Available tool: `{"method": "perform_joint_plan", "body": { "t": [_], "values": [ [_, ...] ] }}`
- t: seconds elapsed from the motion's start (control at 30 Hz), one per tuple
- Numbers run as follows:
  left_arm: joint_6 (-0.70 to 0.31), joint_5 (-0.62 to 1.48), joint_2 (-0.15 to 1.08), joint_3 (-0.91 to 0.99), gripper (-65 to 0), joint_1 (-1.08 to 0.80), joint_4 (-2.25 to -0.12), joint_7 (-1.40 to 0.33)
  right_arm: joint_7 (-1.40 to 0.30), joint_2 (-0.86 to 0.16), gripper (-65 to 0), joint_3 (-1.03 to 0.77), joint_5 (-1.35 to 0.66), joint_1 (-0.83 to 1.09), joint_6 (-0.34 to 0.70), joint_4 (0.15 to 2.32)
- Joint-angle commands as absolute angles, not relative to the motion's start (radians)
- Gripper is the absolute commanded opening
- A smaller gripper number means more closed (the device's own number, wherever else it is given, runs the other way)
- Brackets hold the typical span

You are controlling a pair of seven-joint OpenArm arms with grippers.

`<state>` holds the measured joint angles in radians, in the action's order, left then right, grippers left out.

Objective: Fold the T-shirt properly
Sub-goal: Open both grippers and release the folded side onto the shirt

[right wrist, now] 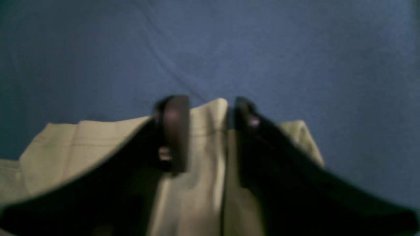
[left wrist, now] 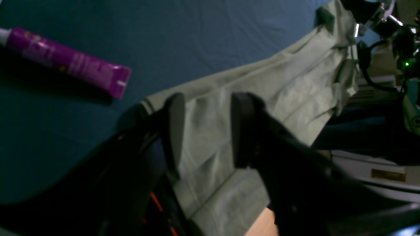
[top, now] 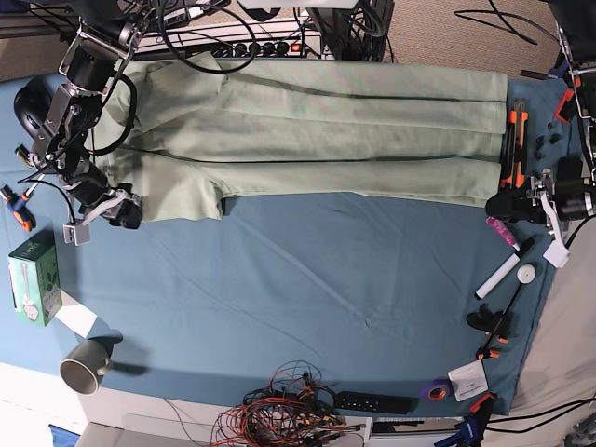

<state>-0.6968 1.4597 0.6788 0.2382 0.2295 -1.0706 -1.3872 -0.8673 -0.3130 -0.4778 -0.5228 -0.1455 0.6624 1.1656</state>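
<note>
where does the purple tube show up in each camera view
Left wrist: purple tube upper left, lying on the blue cloth.
Right wrist: not in it.
Base: small, at the right edge, below the T-shirt's end.
Shared landmark: the T-shirt, in all three views.

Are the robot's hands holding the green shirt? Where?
The right gripper is closing on the T-shirt at its sleeve edge. The left gripper hovers above the bottom hem, part open.

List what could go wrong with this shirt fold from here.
1. The right claw straddles only a small bunched edge of the shirt; it may slip out when lifted.
2. The left claw stands part open over the hem, so one end may lag and skew the fold.
3. The purple tube lies nearby and could get swept.
</note>
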Motion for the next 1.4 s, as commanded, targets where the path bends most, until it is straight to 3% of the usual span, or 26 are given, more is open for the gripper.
{"method": "perform_joint_plan", "body": {
  "t": [0.0,0.03,0.17,0.3,0.6,0.8,1.07,1.17,1.2,1.37],
  "values": [
    [-0.698,1.484,0.703,0.245,-40.5,0.249,-1.085,-1.377,-0.902,-0.327,-59.0,-0.479,-0.517,-0.150,0.662,1.171],
    [-0.698,1.484,0.703,0.245,-40.5,0.249,-1.085,-1.377,-0.914,-0.327,-65.0,-0.479,-0.532,-0.150,0.664,1.172],
    [-0.698,1.484,0.704,0.245,-40.5,0.249,-1.085,-1.377,-0.974,-0.327,-65.0,-0.479,-0.638,-0.137,0.698,1.241],
    [-0.698,1.484,0.704,0.245,-40.5,0.249,-1.085,-1.377,-1.057,-0.327,-65.0,-0.479,-0.701,-0.072,0.698,1.470],
    [-0.698,1.484,0.703,0.245,-40.5,0.249,-1.085,-1.376,-1.113,-0.299,-65.0,-0.479,-0.752,0.266,0.698,1.991],
    [-0.698,1.484,0.703,0.245,-40.5,0.249,-1.085,-1.371,-1.114,-0.277,-65.0,-0.479,-0.752,0.443,0.698,2.105],
    [-0.698,1.484,0.703,0.245,-40.5,0.249,-1.085,-1.364,-1.154,-0.277,-65.0,-0.479,-0.752,0.539,0.698,2.113],
    [-0.698,1.484,0.703,0.245,-40.4,0.249,-1.085,-1.353,-1.142,-0.277,-39.7,-0.479,-0.751,0.551,0.698,2.113],
    [-0.698,1.484,0.704,0.245,-40.4,0.249,-1.085,-1.354,-1.126,-0.277,-35.7,-0.479,-0.751,0.551,0.698,2.113],
    [-0.698,1.484,0.727,0.245,-35.4,0.246,-1.085,-1.367,-1.091,-0.277,-35.2,-0.493,-0.743,0.548,0.698,2.123]
  ]
}}
